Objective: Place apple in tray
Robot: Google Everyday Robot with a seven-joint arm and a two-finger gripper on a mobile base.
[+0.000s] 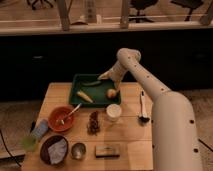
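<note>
Apple (111, 93) sits inside the tray (99, 99) by its near rim, the claw (106, 76) hovers just behind it, grip state I cannot tell, and a careless arm sweep could knock it out onto the bench (130, 135).

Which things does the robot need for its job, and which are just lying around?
For the job:
- apple, lying in the tray
- gripper, at the tray's back edge

Just lying about:
- corn-like piece
- green vegetable
- white cup
- orange-red bowl
- brown bowl
- white utensil with a dark tip
</note>
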